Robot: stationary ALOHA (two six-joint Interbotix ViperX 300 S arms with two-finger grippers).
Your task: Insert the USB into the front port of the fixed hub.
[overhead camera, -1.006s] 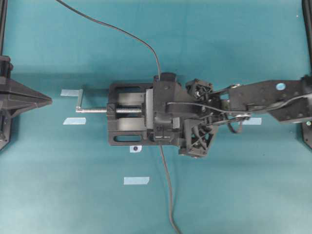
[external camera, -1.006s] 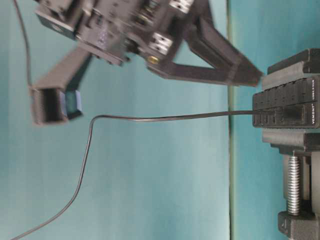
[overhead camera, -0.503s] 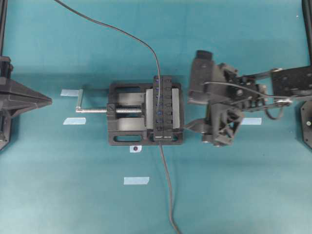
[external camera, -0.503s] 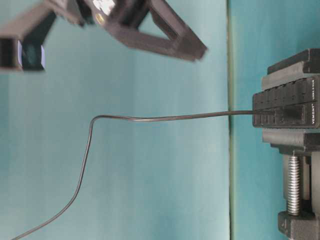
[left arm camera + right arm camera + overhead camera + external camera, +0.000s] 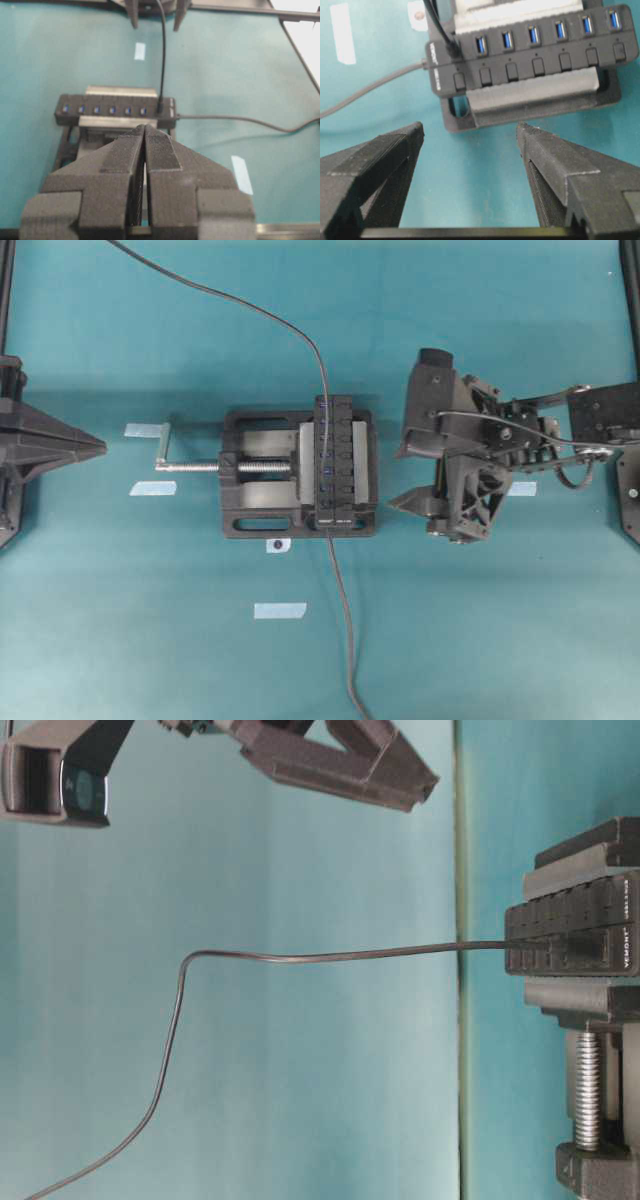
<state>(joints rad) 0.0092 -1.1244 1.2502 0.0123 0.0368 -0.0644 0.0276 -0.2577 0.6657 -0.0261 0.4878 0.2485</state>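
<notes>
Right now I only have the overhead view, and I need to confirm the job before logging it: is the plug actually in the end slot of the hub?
Observer: Yes. The right wrist view shows the plug seated in the end slot of the hub.
Operator: Are the other slots free?
Observer: The six other blue slots all show empty.
Operator: I barely see the left arm. What is its gripper doing?
Observer: The left gripper is shut with nothing between its fingers, back from the hub.
</notes>
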